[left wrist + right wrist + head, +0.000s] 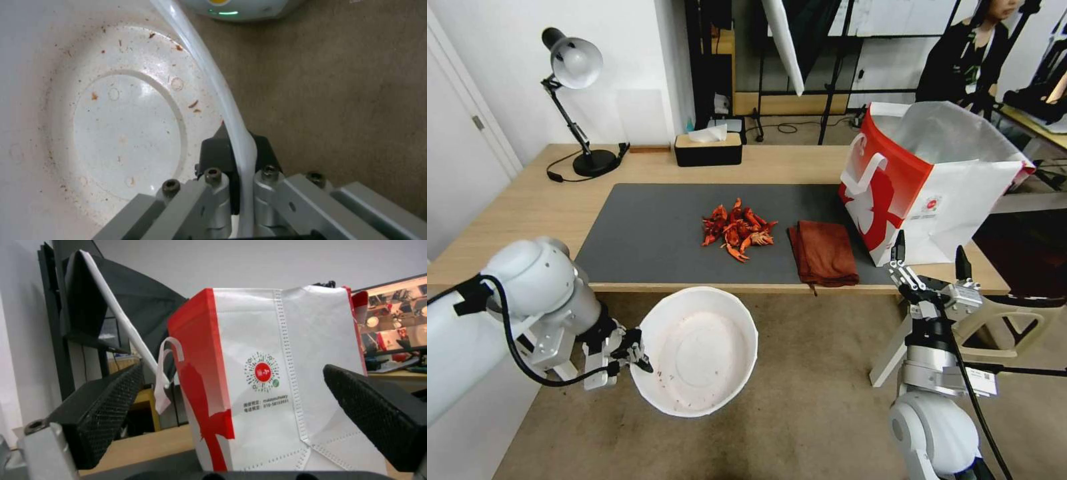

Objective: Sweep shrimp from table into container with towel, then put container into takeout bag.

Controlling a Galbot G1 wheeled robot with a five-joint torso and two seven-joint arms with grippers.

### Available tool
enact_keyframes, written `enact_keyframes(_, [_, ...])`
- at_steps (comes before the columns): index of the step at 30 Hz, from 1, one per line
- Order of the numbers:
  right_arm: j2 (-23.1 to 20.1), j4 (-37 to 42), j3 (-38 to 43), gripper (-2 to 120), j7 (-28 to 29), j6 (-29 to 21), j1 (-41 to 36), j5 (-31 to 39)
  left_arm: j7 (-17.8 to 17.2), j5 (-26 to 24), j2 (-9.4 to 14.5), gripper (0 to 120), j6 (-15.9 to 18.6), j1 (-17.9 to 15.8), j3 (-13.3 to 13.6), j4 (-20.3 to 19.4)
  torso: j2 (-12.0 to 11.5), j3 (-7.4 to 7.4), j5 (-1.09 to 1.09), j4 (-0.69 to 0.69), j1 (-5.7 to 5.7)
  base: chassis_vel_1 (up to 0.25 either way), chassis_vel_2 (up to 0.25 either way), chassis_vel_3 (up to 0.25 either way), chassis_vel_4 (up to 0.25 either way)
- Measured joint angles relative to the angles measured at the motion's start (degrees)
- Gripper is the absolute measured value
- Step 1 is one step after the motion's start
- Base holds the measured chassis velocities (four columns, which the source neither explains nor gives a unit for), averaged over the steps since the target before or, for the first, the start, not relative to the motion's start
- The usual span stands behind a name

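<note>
Our left gripper [238, 156] pinches the container [697, 350] rim, seen close at the wrist, below the table [527, 200]; our right gripper [928, 257] gapes wide, facing the takeout bag [285, 380].

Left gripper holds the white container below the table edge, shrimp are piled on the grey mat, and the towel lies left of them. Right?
Not quite: in the head view the towel lies right of the shrimp, not left. The rest stands.

Two white rounded arms, black cables attached; silver metal grippers, left gripper [639, 352], right gripper [930, 257], fitted with black textured pads, hex screws.
</note>
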Motion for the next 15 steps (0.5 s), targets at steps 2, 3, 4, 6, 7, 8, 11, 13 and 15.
enact_keyframes(2, [0.1,0.0,0.0,100,0.0,0.0,-0.1,-0.1,0.2,1.2,-1.4,0,0.0,0.5,0.2,1.1,0.0,0.00,0.01,0.00,0.00,0.000,0.000,0.000,0.000])
enact_keyframes(3, [0.1,0.0,0.0,100,0.0,0.0,-0.1,-0.1,0.2,1.2,-1.4,0,0.0,0.5,0.2,1.1,0.0,0.00,0.01,0.00,0.00,0.000,0.000,0.000,0.000])
enact_keyframes(4, [0.0,0.0,0.0,100,0.0,0.0,-0.1,-0.1,0.3,1.6,-2.0,0,0.0,0.8,0.4,1.5,0.0,-0.01,0.00,0.00,0.00,0.000,0.000,0.000,0.000])
enact_keyframes(6, [0.0,0.0,0.0,100,0.0,0.0,-0.2,-0.1,0.6,2.2,-3.0,0,-0.1,1.3,0.6,2.3,0.0,0.00,0.00,0.00,0.00,0.000,0.000,0.000,0.000])
enact_keyframes(7, [0.0,0.0,0.0,100,0.0,0.0,-0.2,-0.1,0.6,2.2,-3.0,0,-0.1,1.3,0.6,2.3,0.0,0.00,0.00,0.00,0.00,0.000,0.000,0.000,0.000])
enact_keyframes(8, [-0.1,0.0,0.1,100,0.0,0.0,-0.2,-0.1,0.9,2.7,-4.0,0,-0.1,1.8,0.8,3.2,0.0,0.00,0.00,0.00,0.00,0.000,0.000,0.000,0.000])
enact_keyframes(11, [-0.3,0.1,0.2,100,0.1,0.0,-0.2,-0.1,1.2,3.4,-5.5,0,-0.2,2.0,1.1,4.6,0.0,0.00,0.00,0.00,0.00,0.000,0.000,0.000,0.000])
enact_keyframes(13, [-0.4,0.1,0.2,100,0.1,-0.1,-0.2,-0.1,1.3,3.7,-6.0,0,-0.2,2.0,1.3,5.1,0.0,-0.01,0.01,0.00,0.00,0.000,0.000,0.000,0.000])
enact_keyframes(15, [-0.5,0.1,0.3,100,0.2,-0.2,-0.1,0.0,1.3,4.7,-7.6,0,-0.2,1.4,1.8,7.2,0.0,-0.01,0.01,0.00,0.00,0.000,0.000,0.000,0.000])
